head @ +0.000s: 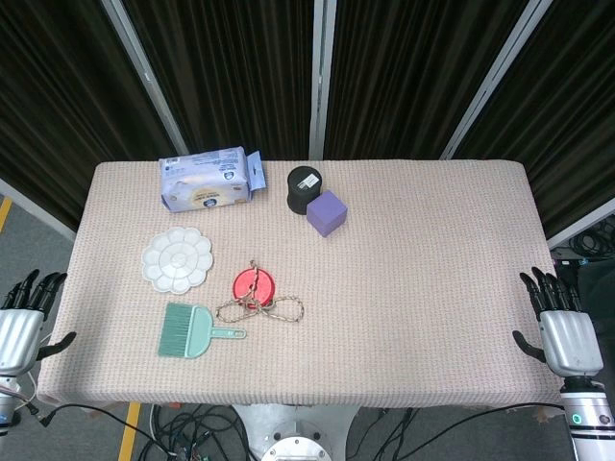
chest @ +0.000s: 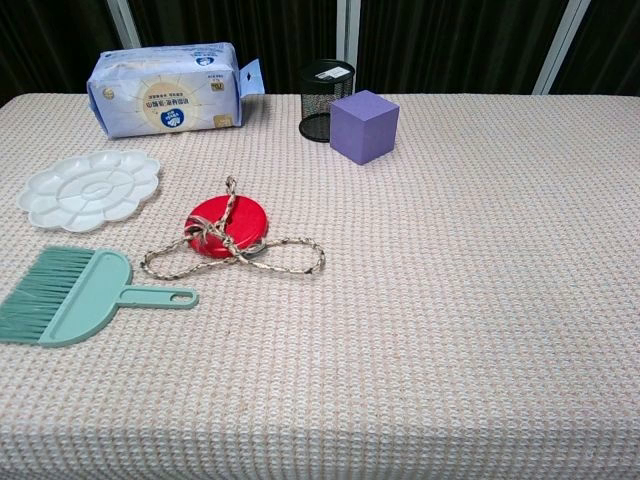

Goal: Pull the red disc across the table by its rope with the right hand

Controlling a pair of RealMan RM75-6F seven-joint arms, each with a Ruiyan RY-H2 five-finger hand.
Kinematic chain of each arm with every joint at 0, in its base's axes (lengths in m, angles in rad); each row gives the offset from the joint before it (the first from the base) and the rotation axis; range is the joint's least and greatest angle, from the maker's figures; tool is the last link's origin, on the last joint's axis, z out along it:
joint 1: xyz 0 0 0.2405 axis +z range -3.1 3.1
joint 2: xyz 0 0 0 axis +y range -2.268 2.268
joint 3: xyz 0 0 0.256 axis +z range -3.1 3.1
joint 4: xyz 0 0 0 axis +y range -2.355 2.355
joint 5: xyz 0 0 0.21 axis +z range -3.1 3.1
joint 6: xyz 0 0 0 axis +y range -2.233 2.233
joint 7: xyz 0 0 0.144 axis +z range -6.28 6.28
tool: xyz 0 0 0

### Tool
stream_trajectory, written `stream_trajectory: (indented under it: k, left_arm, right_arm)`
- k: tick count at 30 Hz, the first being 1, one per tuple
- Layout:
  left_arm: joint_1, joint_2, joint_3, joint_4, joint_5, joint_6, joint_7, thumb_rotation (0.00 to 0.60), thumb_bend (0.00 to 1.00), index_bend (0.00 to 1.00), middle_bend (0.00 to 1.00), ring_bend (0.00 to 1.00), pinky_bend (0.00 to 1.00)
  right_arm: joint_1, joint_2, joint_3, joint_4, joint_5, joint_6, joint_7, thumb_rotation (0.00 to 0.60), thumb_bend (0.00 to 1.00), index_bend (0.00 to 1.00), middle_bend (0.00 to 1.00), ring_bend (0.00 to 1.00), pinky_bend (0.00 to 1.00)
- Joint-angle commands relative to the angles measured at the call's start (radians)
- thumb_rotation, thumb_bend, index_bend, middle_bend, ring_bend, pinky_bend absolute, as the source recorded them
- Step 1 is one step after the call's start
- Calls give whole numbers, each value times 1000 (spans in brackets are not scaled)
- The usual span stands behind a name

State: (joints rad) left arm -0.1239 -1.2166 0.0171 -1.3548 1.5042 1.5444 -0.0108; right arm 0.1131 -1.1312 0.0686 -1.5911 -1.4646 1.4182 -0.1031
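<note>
Rope (chest: 235,255) lies looped in a loose figure-eight across the near edge of the red disc (chest: 228,226), knotted on top of it, on the left half of the table (head: 432,288). Right hand (head: 559,322) hangs off the table's right edge, fingers spread apart, holding nothing, well away from the disc. Left hand (head: 24,322) sits beyond the left edge, fingers likewise apart and empty. Just left of the disc there's a white flower-shaped palette (chest: 88,189), and nearer the robot a green dustpan brush (chest: 70,297), its handle near the rope. At the far side: a blue tissue pack (chest: 167,89), a black mesh cup (chest: 325,99) and a purple cube (chest: 364,126) touching it.
</note>
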Motion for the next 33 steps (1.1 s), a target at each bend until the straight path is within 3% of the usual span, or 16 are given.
stream_trajectory:
  k: [1,18,27,33]
  left_arm:
    - [4,-4,-3,9,8,5,-3,600,139,73,120,13,207]
    - [13,13,-6,-25,17,-27,9,600,139,73,120,13,164]
    - [23,9,-15,-25,22,-16,0,600,139,73,120,13,160]
    - [29,4,-13,-15,21,-23,-14,600,139,73,120,13,159]
  right_arm:
    - [0,1,-1,-5,-2,1,-5,600,139,0,0,0,0]
    - [100,-10,-14,-106,-95,-103,-127,600,139,0,0,0,0]
    - [236,-52,4,-219,-28,-323,-270,600,144,0,10,0,0]
    - [355,-156,51,-233,57,-447,-413,600,150,0,20,0,0]
